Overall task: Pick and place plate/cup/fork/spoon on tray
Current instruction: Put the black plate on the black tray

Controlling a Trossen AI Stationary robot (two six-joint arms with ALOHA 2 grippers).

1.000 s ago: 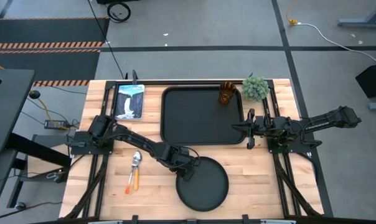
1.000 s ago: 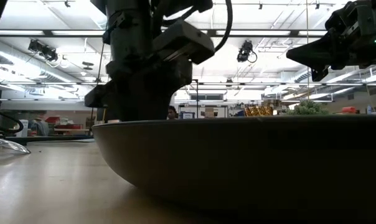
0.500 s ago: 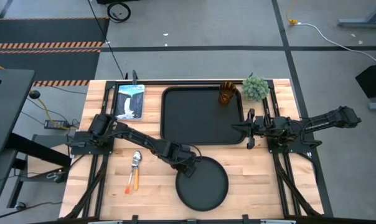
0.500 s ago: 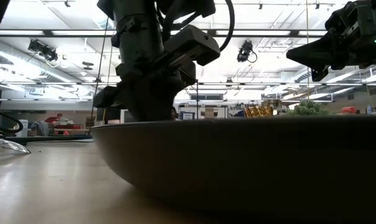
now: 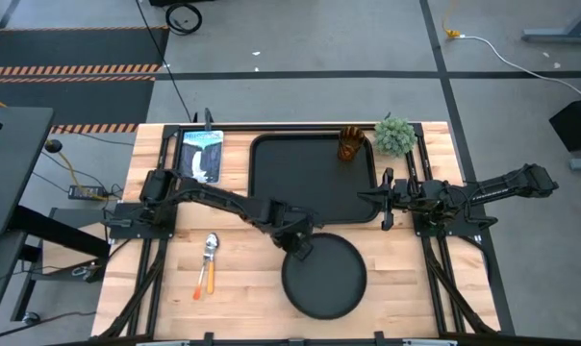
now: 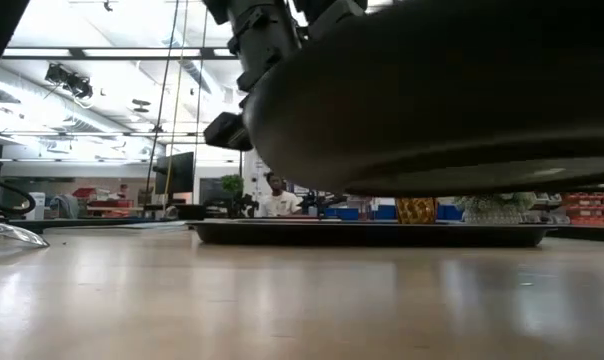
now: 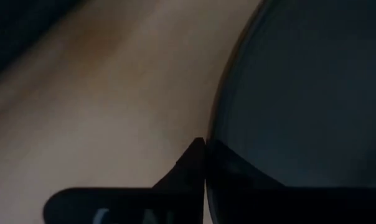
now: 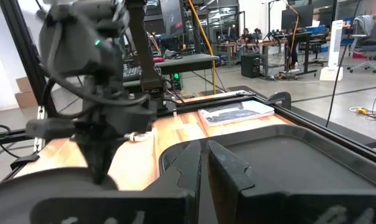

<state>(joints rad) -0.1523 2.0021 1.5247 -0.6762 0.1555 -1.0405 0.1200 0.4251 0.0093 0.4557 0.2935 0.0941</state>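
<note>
The round black plate [image 5: 327, 279] is held by my left gripper [image 5: 296, 237] above the table's near middle; the low view shows its underside [image 6: 452, 110] clear of the wood. The black tray [image 5: 271, 183] lies beyond it, with the amber cup [image 5: 351, 144] standing in its far right corner. The spoon [image 5: 211, 247] and the fork [image 5: 200, 284] lie side by side on the table to the plate's left. My right gripper [image 5: 385, 199] waits, shut, over the tray's right rim. My left gripper pinches the plate's rim [image 7: 214, 134] on its far left side, between the two fingers. The fingers come from above, slanting toward the table's right. The plate is lifted clear of the table and reaches out roughly level from the fingers toward the near right.
A small green plant [image 5: 394, 135] stands by the tray's far right corner. A flat blue and white object [image 5: 200, 156] lies at the table's far left. Bare wood shows around the plate and to the right of it.
My left gripper has risen and gone a little toward the tray and the table's right, still shut on the plate's rim. The plate, which sat on the table a second ago, now hangs clear above it.
</note>
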